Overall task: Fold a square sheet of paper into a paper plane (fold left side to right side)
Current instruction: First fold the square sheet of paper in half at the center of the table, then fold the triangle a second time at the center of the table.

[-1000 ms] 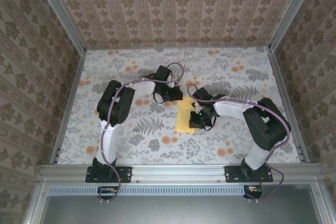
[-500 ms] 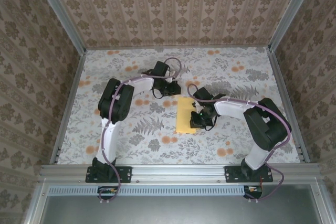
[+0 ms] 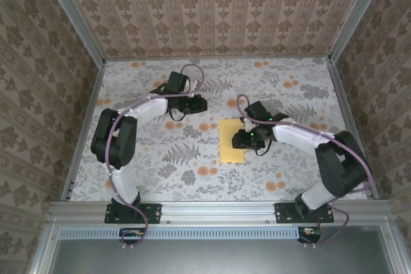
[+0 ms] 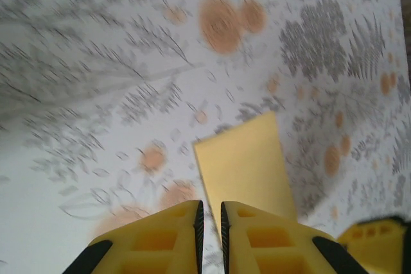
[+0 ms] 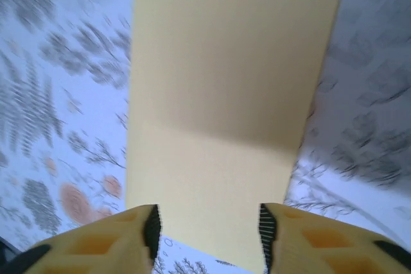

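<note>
Swung back-left away from the square sheet of paper, left jaws are seen almost closed and empty; right jaws are spread over it. Its long axis is laid near-to-far on the bench.

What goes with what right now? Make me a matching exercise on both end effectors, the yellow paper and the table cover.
Things:
1. left end effector
2. right end effector
3. pale-yellow rectangular sheet of paper
4. floral printed table cover

States:
A. lies flat on the table
B. fingers apart, over the paper
C. fingers nearly together, holding nothing
D. white with grey ferns and orange blotches

Pairs: 1-C, 2-B, 3-A, 4-D
</note>
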Robot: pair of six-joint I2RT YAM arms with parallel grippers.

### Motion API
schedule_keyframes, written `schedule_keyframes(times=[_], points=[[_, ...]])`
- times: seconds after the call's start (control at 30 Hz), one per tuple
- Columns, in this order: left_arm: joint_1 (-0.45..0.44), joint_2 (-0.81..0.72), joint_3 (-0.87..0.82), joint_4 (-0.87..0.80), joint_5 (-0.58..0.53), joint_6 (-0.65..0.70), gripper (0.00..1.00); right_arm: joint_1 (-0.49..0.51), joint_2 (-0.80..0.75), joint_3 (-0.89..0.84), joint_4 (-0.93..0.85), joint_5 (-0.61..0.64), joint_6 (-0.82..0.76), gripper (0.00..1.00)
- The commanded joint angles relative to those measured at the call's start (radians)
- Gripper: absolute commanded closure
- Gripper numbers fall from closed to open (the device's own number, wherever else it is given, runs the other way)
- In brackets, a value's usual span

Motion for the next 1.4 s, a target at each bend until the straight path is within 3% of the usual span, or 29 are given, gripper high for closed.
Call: schedule_keyframes(times=[0.0,0.17,0.37,0.6,0.8,1.37], points=[[-0.062,0.008,-0.061,0.043,0.045,-0.076,0.82,-0.086,-0.091,-0.077,0.127,-0.019,0.036,0.42],[-0.136,0.072,-0.078,0.114,0.064,-0.14,0.83,-0.175,-0.131,-0.143,0.262,-0.116,0.12,0.28],[-0.162,0.158,-0.027,0.13,0.069,-0.15,0.84,-0.181,-0.059,-0.129,0.218,-0.155,0.126,0.27],[-0.169,0.183,-0.029,0.081,0.038,-0.127,0.85,-0.181,-0.005,-0.111,0.116,-0.178,0.112,0.31],[-0.176,0.164,-0.064,0.083,0.035,-0.126,0.85,-0.176,0.079,-0.086,0.052,-0.285,0.106,0.39],[-0.177,0.142,-0.07,0.105,0.039,-0.123,0.84,-0.139,0.196,-0.056,0.201,-0.37,0.2,0.54]])
